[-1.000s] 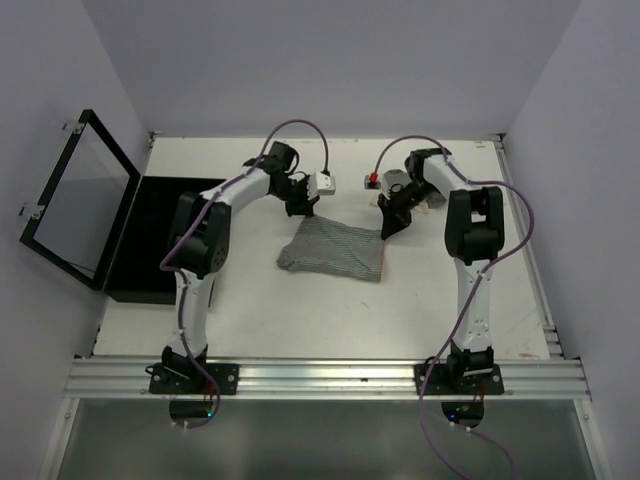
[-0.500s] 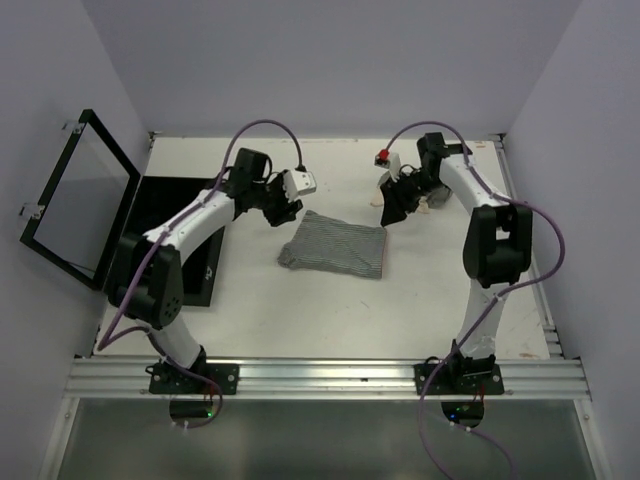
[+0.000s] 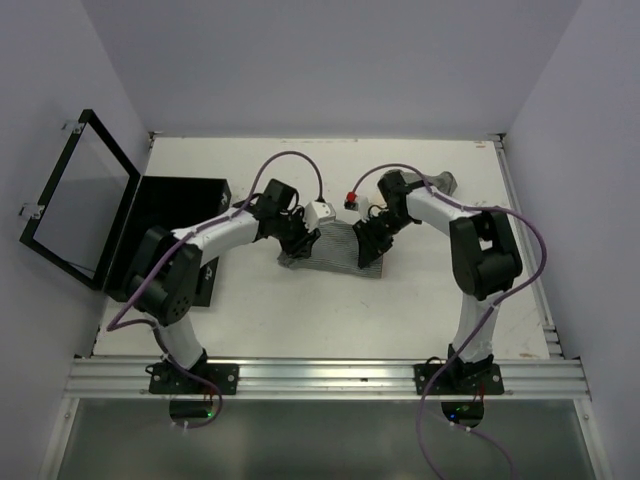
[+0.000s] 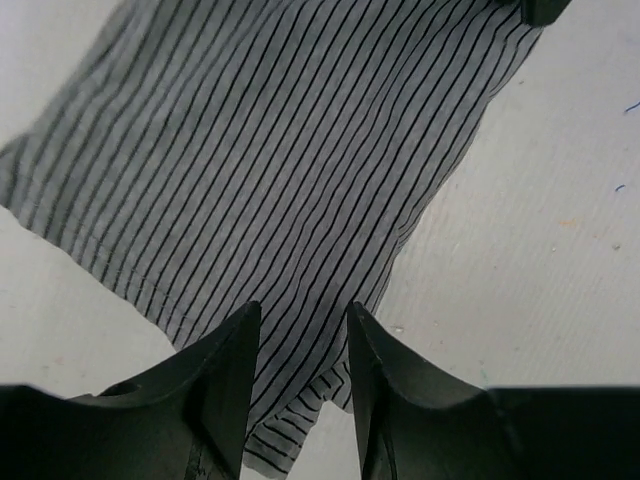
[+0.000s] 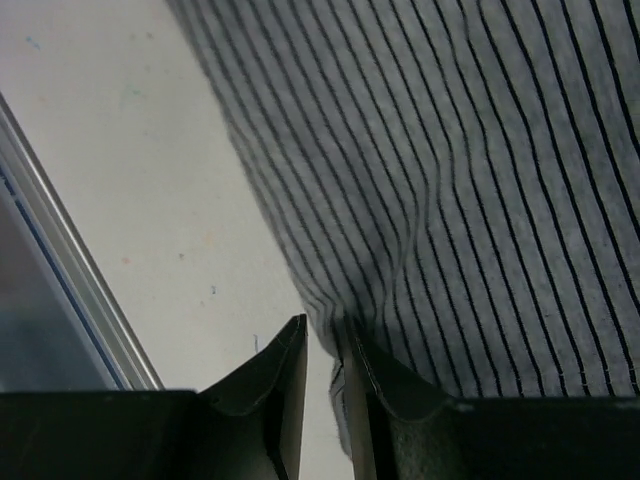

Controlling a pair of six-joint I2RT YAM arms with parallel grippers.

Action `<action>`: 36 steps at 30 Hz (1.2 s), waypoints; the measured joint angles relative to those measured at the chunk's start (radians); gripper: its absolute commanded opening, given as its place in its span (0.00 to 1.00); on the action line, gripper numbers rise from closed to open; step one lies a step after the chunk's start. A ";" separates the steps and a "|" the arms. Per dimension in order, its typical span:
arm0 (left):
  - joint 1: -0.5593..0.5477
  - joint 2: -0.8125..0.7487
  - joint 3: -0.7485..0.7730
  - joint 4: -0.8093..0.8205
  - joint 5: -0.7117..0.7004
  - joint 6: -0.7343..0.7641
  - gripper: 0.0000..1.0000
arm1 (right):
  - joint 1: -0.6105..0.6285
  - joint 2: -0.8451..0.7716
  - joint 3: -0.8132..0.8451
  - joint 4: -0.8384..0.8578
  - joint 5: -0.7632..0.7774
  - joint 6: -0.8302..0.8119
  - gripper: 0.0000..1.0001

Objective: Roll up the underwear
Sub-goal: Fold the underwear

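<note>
One piece of underwear [image 3: 338, 252], heather grey with thin dark stripes, lies flat mid-table. My left gripper [image 3: 303, 243] is down on its left end. In the left wrist view its jaws [image 4: 302, 318] stand open astride a corner of the striped cloth [image 4: 280, 150], which lies between them. My right gripper [image 3: 370, 243] is at the right end. Seen from the right wrist, its jaws [image 5: 323, 325] are nearly together, with the bunched edge of the cloth [image 5: 500, 180] below their tips.
A flat black box [image 3: 175, 195] sits at the left with its hinged lid [image 3: 80, 200] standing open. Another small grey garment [image 3: 443, 181] lies at the back right behind my right arm. A metal rail [image 3: 320, 375] runs along the near edge.
Both grippers let go at the cloth's far edge, opened and drew back. They have now come down on its left and right ends, the right one nearly shut over the edge.
</note>
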 measured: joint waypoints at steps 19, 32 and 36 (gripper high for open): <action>0.126 0.118 0.093 -0.144 0.125 0.059 0.51 | 0.041 -0.043 -0.193 0.152 -0.220 0.202 0.40; 0.129 0.102 0.132 -0.113 0.172 0.014 0.48 | -0.068 -0.044 -0.101 0.158 -0.119 0.204 0.33; 0.130 0.166 0.093 -0.107 0.152 -0.010 0.47 | -0.074 0.047 -0.127 0.163 -0.075 0.204 0.32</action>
